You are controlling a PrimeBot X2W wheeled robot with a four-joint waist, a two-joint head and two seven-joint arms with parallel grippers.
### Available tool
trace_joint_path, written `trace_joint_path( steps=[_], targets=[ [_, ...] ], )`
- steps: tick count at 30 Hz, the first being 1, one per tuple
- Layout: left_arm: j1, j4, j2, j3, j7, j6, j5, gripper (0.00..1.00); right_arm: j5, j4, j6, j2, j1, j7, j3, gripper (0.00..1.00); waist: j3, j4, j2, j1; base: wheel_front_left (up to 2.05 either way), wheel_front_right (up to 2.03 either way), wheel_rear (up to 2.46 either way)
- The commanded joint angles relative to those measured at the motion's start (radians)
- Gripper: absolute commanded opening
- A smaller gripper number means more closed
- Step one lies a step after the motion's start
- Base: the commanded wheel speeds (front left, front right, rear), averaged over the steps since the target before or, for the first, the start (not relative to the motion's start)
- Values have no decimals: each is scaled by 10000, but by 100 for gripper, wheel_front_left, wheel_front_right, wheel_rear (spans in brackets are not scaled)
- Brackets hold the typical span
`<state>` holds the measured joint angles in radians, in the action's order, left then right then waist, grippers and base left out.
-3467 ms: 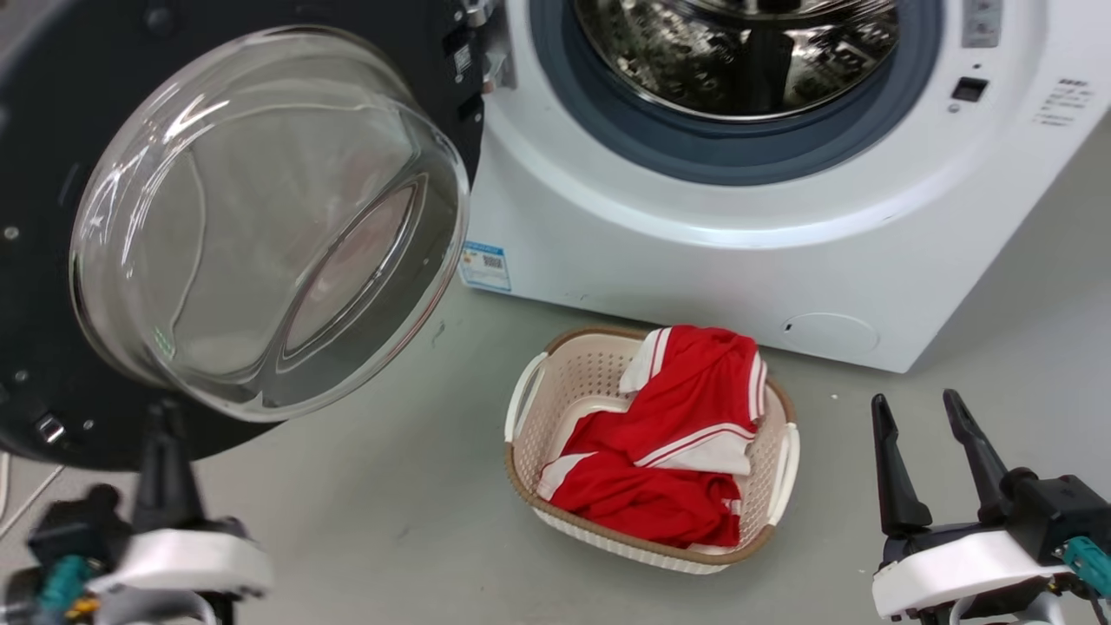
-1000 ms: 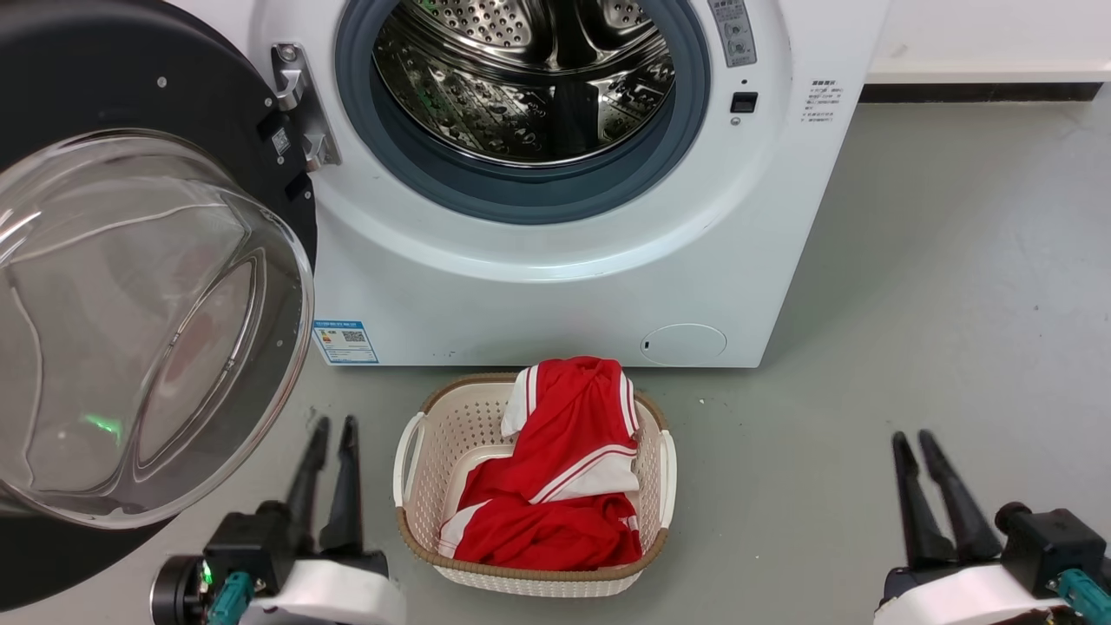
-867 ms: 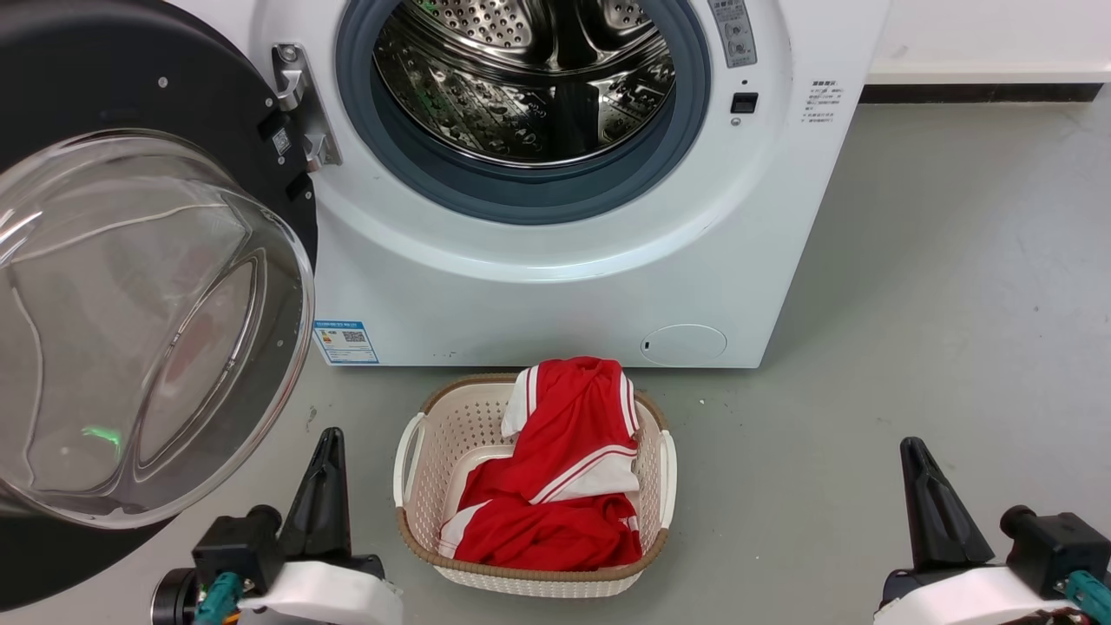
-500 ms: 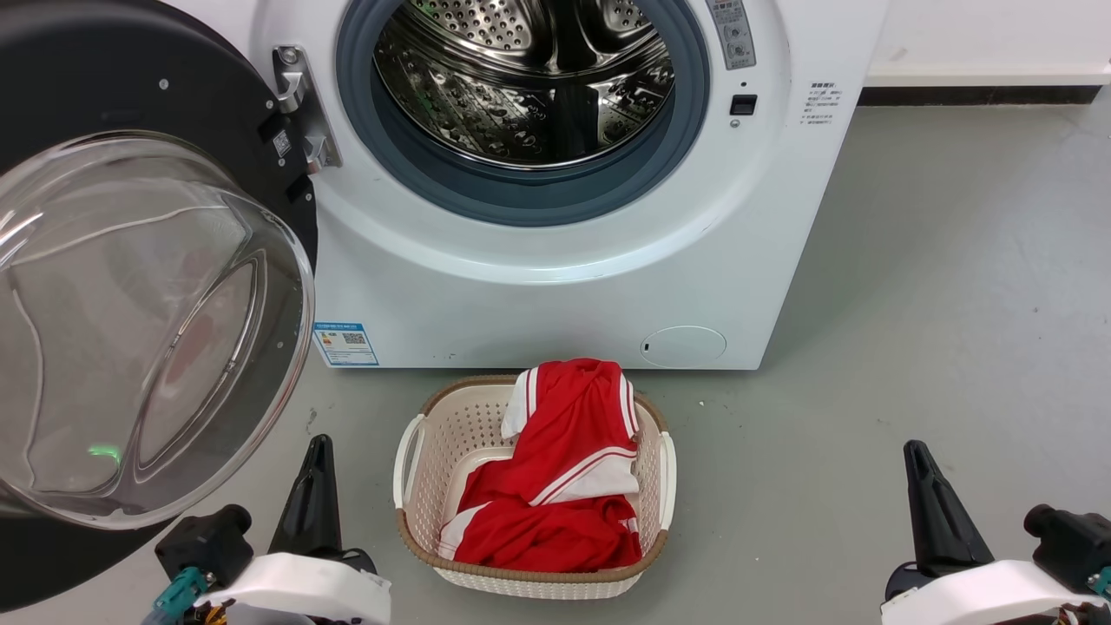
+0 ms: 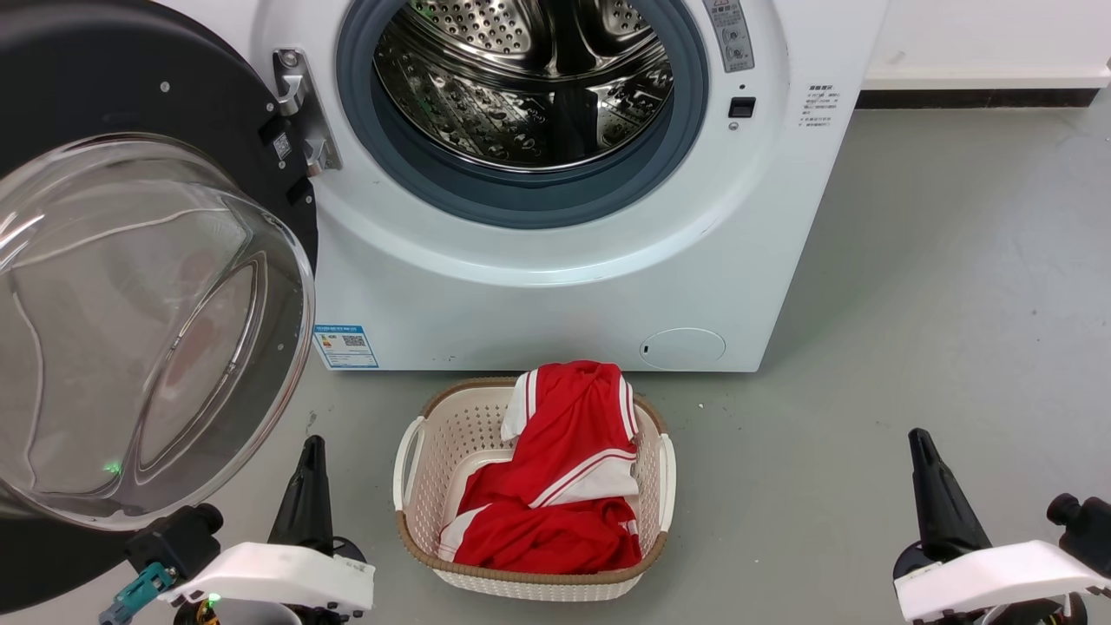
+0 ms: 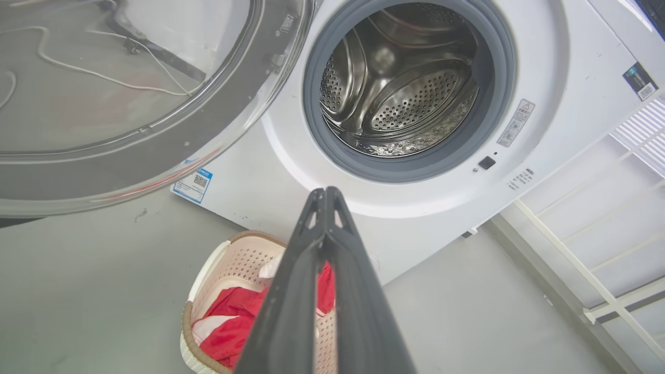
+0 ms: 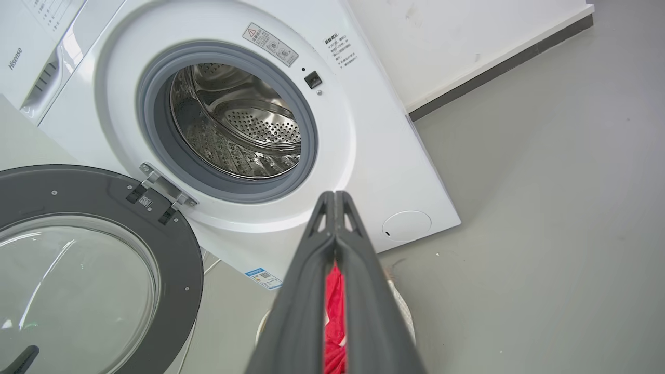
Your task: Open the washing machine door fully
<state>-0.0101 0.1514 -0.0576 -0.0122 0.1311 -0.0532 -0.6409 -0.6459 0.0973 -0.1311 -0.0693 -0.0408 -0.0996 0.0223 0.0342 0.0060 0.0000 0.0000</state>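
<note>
Tightly closed, empty — left pincer (image 5: 312, 447), right pincer (image 5: 917, 441), washing machine door (image 5: 147, 304) open

drum mouth (image 5: 529, 87) unblocked, basket (image 5: 443, 434) on floor (image 5: 868, 391) before it — door (image 5: 130, 78) at left

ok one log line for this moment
washing machine door: wide open | left gripper: shut, free | right gripper: shut, free

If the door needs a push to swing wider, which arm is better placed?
Left, probably. The left end effector sits shut close to the washing machine door; the right end effector, also shut, is beyond the laundry basket, far from the door.
</note>
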Motion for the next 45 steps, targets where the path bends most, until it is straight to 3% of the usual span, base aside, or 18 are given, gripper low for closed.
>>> trace_joint_path(
  steps=[1,23,45],
  targets=[
    [-298,-87,-22,-77,-79,-46,-371,0,-409,-59,2,-104,253,54,11,0,-5,-1,0,0,0,0,0],
    [-536,229,8,-384,-835,-287,-3317,0,-3500,409,2,-167,661,559,99,0,-75,-15,0,0,0,0,0],
    [-719,491,29,-619,-1419,-463,-5596,0,-5846,784,3,-171,955,984,221,0,-143,-28,0,0,0,0,0]
  ],
)
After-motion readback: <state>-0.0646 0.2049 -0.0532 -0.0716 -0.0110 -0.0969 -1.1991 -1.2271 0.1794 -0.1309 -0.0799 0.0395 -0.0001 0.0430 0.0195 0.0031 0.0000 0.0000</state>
